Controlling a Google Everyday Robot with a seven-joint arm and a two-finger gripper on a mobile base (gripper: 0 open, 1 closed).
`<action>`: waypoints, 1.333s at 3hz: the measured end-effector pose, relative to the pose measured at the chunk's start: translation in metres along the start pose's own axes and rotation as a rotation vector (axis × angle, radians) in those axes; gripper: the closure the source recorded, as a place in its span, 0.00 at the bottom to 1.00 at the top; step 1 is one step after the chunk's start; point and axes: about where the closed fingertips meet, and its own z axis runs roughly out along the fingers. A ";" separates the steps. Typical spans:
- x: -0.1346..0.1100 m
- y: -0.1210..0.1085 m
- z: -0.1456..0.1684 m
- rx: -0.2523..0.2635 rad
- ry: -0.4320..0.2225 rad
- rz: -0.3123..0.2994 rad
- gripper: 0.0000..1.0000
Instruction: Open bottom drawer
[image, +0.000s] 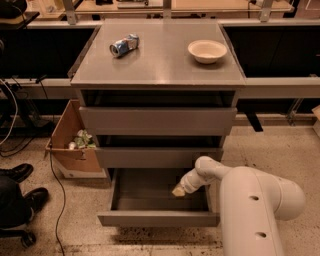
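The bottom drawer (157, 218) of the grey cabinet (159, 60) stands pulled out toward me, its flat grey front low in the view and its plain grey inside showing. My gripper (179, 191) hangs over the right part of the open drawer's inside, behind the front panel and not touching it. The white arm (252, 210) reaches in from the lower right. The middle drawer front (157, 156) and the tall top drawer front (157, 120) sit above.
A crushed can (124, 44) and a white bowl (207, 50) lie on the cabinet top. A cardboard box (72, 142) with rubbish stands left of the cabinet. A person's black shoes (20, 185) and cables are on the floor at far left.
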 end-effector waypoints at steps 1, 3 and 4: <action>0.010 -0.009 0.017 -0.029 -0.015 0.042 1.00; 0.057 -0.001 0.058 -0.110 -0.022 0.115 1.00; 0.078 0.003 0.076 -0.129 -0.040 0.168 1.00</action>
